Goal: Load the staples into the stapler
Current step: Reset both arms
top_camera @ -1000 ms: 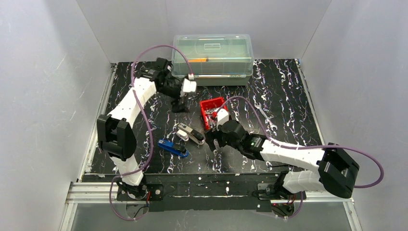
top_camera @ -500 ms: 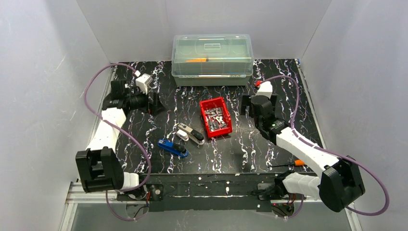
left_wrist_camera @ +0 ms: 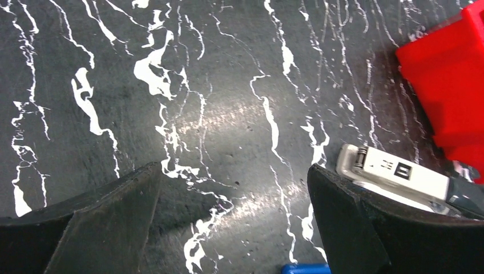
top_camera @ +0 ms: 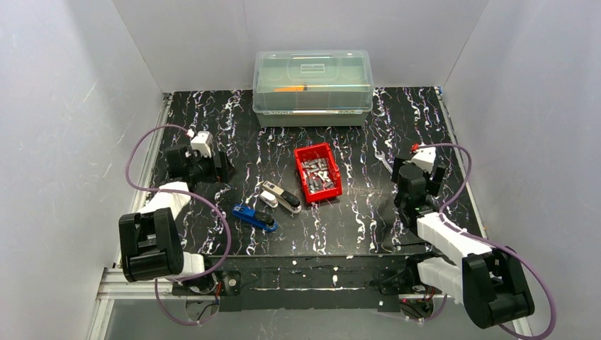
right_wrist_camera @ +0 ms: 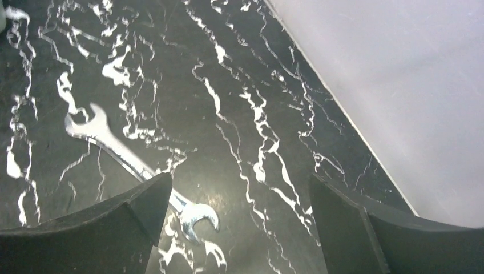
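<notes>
Staples lie heaped in the red bin at centre frame, grey stapler and blue stapler just lower left on the desk; left gripper and right gripper, mid-left and mid-right, gape wide, empty.

White arm links, black joints; purple cables.
</notes>
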You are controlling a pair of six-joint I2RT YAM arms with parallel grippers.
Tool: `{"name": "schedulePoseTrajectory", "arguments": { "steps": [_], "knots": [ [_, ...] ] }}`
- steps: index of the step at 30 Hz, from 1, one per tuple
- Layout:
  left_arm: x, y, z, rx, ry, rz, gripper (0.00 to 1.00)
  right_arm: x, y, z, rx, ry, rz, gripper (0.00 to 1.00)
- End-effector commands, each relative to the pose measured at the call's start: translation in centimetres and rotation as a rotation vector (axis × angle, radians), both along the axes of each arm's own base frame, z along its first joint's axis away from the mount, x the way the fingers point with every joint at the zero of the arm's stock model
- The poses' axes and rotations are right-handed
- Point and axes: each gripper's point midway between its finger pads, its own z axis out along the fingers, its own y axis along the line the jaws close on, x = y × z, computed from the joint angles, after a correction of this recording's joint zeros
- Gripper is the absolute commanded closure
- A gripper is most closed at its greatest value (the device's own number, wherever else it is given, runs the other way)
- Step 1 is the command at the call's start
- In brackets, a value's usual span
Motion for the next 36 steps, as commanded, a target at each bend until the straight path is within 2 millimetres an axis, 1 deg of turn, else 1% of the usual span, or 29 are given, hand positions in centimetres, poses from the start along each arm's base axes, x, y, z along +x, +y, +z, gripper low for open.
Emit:
{"name": "schedulePoseTrajectory", "arguments": {
  "steps": [1, 2, 5, 8, 12, 14, 17, 18, 19, 20, 21, 22, 23, 24, 27, 36],
  "knots": [
    [2.4, 1.4, 0.3, 0.039, -0.131, 0.065, 0.02, 2.3, -0.4, 1.7, 0.006, -0.116, 0.013, 0.02],
    [2.6, 1.7, -0.1, 0.05, -0.137, 0.076, 0.02, 2.7, -0.3, 0.9, 0.002, -0.097, 0.027, 0.02],
    [2.8, 2.3, -1.3, 0.058, -0.129, 0.114, 0.02, 3.9, -0.2, -0.6, 0.017, -0.077, 0.058, 0.02],
    [2.7, 2.4, -1.9, 0.053, -0.146, 0.133, 0.02, 4.9, -0.5, -1.8, 0.028, -0.064, 0.071, 0.02],
    [3.1, 2.4, -1.7, 0.016, -0.216, 0.178, 0.02, 6.0, -0.7, -2.9, 0.046, -0.07, 0.055, 0.02],
    [3.0, 2.1, -2.0, 0.013, -0.236, 0.161, 0.02, 6.4, -0.3, -3.4, 0.053, -0.072, 0.071, 0.02],
    [2.7, 2.1, -1.8, 0.018, -0.263, 0.166, 0.02, 6.3, 0.3, -4.4, 0.057, -0.076, 0.112, 0.02],
    [2.2, 2.2, -1.9, 0.027, -0.29, 0.178, 0.02, 6.2, 1.9, -5.2, 0.037, -0.081, 0.242, 0.02],
    [2.0, 2.1, -1.6, 0.044, -0.331, 0.183, 0.02, 6.2, 2.2, -5.3, 0.033, -0.092, 0.267, 0.02],
    [1.0, 1.7, -3.2, 0.106, -0.348, 0.195, 0.02, 6.6, 2.3, -5.7, 0.044, -0.066, 0.285, 0.02],
    [1.4, 1.8, -1.9, 0.11, -0.436, 0.214, 0.02, 6.7, 2.3, -5.8, 0.051, -0.062, 0.293, 0.02],
    [1.1, 2.1, -2.6, 0.127, -0.388, 0.23, 0.02, 6.6, 2.3, -5.8, 0.053, -0.061, 0.296, 0.02],
    [1.9, 2.6, -2.5, 0.118, -0.376, 0.267, 0.02, 6.8, 2.4, -5.9, 0.058, -0.059, 0.305, 0.02],
    [1.9, 2.6, -2.8, 0.129, -0.345, 0.262, 0.02, 7.0, 2.2, -6.1, 0.082, -0.049, 0.318, 0.02],
    [1.9, 2.5, -2.8, 0.129, -0.345, 0.258, 0.02, 6.9, 2.1, -5.7, 0.079, -0.068, 0.322, 0.02],
    [2.1, 2.3, -2.9, 0.14, -0.346, 0.25, 0.02, 6.9, 2.1, -5.7, 0.079, -0.079, 0.323, 0.01]
  ]
}}
